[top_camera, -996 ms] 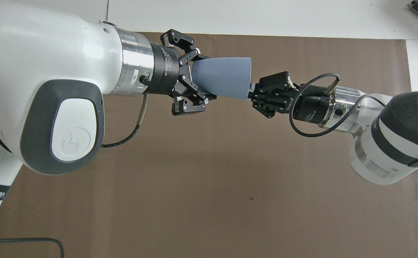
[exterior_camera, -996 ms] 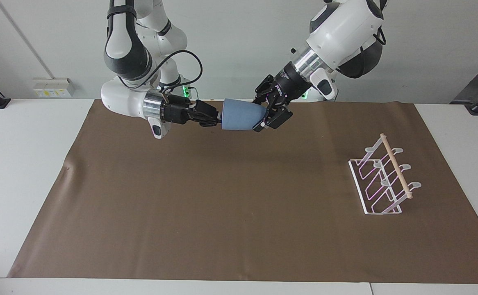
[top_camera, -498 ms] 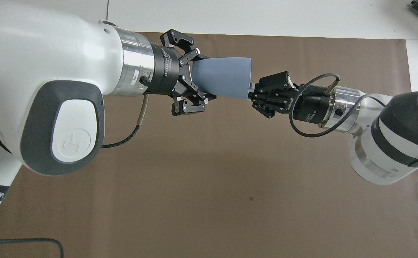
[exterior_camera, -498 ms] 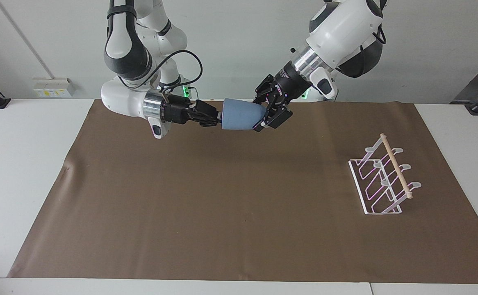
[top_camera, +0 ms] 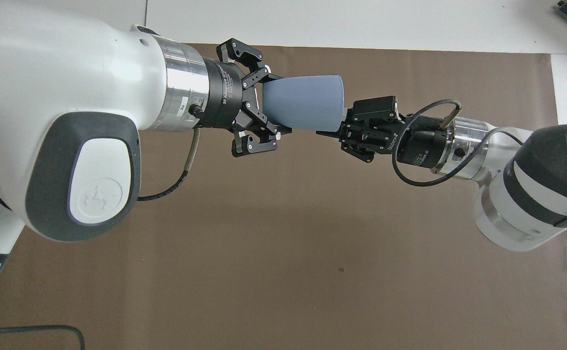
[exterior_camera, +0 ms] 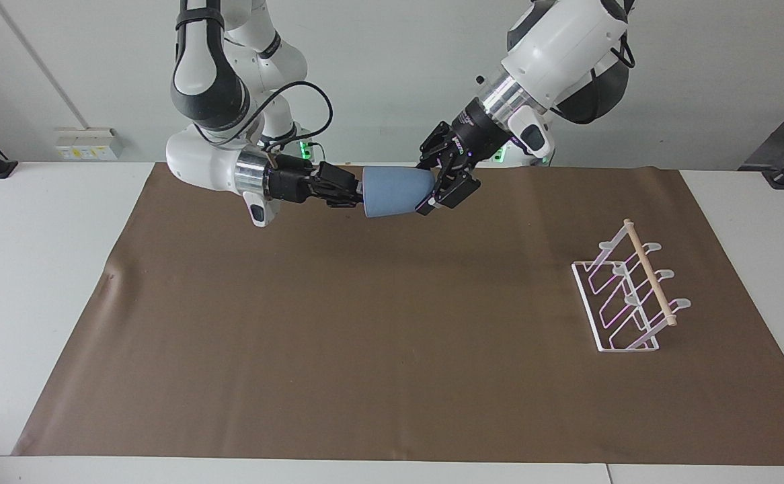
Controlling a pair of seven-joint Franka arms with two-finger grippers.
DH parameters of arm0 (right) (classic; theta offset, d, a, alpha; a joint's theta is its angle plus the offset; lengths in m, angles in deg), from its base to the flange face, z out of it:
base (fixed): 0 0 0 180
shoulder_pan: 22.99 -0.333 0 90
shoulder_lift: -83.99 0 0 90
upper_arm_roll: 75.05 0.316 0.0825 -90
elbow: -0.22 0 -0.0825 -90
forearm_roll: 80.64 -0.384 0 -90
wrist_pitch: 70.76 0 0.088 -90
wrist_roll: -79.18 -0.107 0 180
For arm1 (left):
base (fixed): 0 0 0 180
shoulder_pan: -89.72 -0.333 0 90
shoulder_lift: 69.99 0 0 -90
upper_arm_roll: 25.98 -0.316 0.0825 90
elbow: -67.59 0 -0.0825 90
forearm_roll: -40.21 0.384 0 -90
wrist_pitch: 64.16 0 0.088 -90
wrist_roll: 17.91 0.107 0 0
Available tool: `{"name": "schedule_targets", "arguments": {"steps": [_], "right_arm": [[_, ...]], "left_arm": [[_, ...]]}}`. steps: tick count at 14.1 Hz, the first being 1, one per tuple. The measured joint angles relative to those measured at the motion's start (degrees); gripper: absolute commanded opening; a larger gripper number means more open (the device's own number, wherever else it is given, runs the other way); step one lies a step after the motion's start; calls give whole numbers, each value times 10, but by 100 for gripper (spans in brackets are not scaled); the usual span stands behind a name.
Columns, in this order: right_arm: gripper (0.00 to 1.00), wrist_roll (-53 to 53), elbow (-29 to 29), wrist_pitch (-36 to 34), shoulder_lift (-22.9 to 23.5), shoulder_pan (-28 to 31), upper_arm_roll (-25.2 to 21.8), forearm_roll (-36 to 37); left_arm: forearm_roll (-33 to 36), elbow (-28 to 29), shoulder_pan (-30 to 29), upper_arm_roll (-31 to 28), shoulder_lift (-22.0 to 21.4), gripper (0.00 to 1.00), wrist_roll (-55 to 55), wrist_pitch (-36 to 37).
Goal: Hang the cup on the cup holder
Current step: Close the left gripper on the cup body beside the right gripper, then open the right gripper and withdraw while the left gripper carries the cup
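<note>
Handover is basically happening: the right tool (exterior_camera: pixel 355 191) at the cup's rim has just started letting go, though I can't tell if it's fully off yet. The left tool (exterior_camera: pixel 440 188) is clenched on the narrow base of the blue cup (exterior_camera: pixel 395 191), which has tipped up a touch, held sideways in the air over the counter's (exterior_camera: pixel 42 269) half away from the robot, about mid-length. The cup holder (exterior_camera: pixel 627 296) stands toward the left arm's end, so that arm looks set to carry. The rack is out of sight in the overhead view.
</note>
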Motion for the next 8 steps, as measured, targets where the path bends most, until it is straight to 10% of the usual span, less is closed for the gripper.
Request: {"name": "schedule_targets", "arguments": {"steps": [4, 6, 8], "right_arm": [[51, -5, 0, 0, 0, 0, 0, 0], [86, -6, 1, 0, 0, 0, 0, 0], [91, -6, 2, 0, 0, 2, -1, 17]], "left_arm": [[9, -2, 0, 0, -4, 0, 0, 0], [28, -2, 0, 0, -6, 0, 0, 0], [53, -2, 1, 0, -8, 0, 0, 4]]}}
